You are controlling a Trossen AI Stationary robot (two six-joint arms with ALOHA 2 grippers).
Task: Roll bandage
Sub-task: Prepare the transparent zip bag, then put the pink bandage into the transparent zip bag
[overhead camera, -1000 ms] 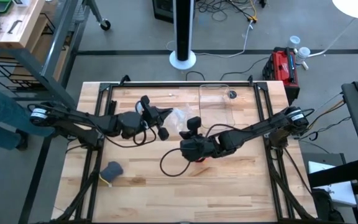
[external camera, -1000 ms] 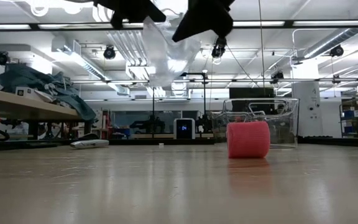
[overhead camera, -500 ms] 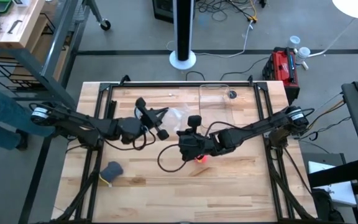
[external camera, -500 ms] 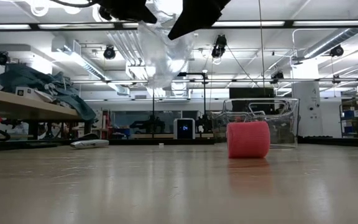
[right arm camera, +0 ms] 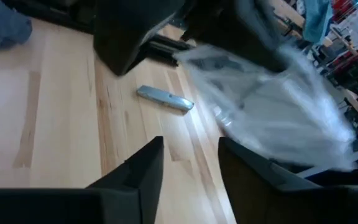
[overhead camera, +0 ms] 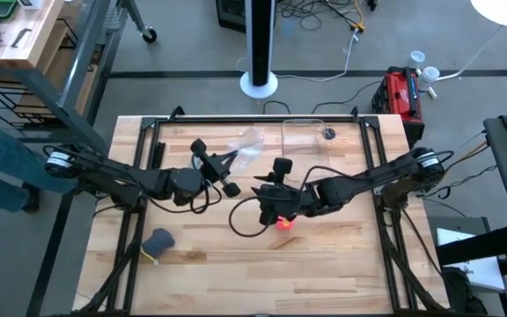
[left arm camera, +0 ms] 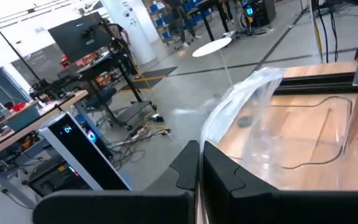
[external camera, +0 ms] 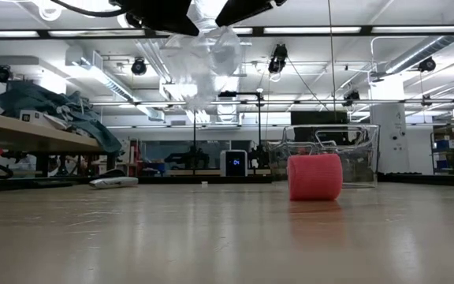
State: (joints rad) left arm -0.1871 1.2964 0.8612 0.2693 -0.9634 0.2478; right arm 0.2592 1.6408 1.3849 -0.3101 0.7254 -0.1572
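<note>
The bandage is a compact pink roll lying on its side on the table; no gripper touches it. My left gripper is held high above the table's middle, shut on a clear crinkled plastic bag. The bag hangs in the air. My right gripper hovers open just right of the bag and above the roll, its fingers apart with nothing between them. My left gripper pinches a bunched part of the bag between its two shut fingers. The fingers lie about level and come from the table's left. The bag trails out beyond the fingertips and hangs slack, clear of the table.
A clear plastic box stands at the table's far middle, behind the roll in the low view. A dark grey-blue lump lies near the left front. A small grey tool lies on the wood.
My right gripper has opened, let go of the bag and risen a little. The bag, held by both grippers before, now hangs from my left gripper alone and has swung toward the far edge. My left gripper has rolled about its own axis.
</note>
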